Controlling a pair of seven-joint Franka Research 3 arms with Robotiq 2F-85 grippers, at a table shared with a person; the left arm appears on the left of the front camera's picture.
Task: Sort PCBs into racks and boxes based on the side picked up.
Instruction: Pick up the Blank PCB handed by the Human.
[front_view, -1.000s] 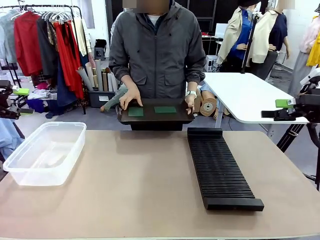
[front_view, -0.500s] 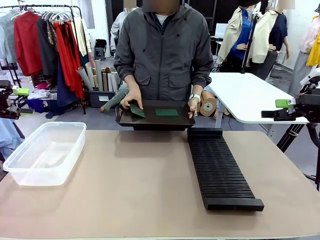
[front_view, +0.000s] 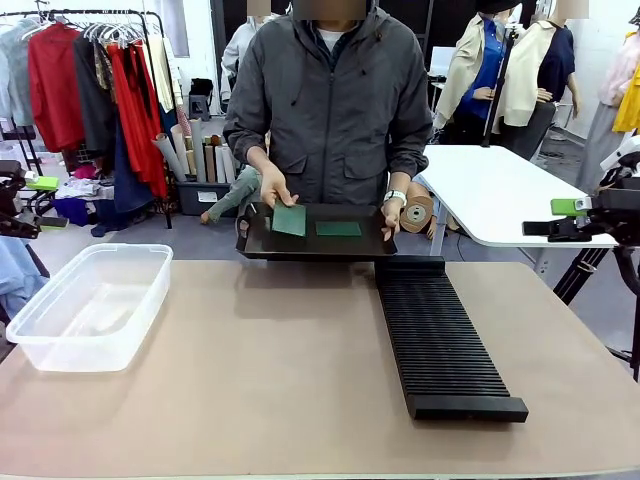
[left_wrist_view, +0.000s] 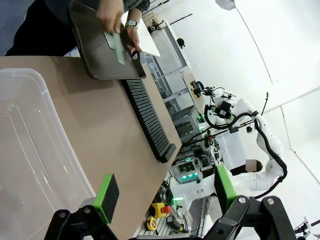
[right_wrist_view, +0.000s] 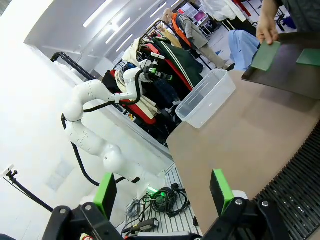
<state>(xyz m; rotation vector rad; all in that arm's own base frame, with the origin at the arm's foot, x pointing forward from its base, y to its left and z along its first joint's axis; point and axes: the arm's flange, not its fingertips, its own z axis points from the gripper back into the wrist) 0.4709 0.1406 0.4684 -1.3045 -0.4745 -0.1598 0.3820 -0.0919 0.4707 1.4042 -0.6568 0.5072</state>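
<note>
Both pairs of jaws are spread wide, with nothing between them. The box lies just ahead of the left gripper, partly under one finger. The rack lies just beside the right gripper.

One PCB is far ahead of both pairs of jaws. It is tipped up on edge by the person's hand, over the tray. A second PCB lies flat there.

Because the board is thin and tilted, it could be caught by a corner and dropped. Its face could be misjudged, and it would then be sent to the wrong container. As the tray is hand-held and may shift, the reach could be mistimed and fingers struck.
</note>
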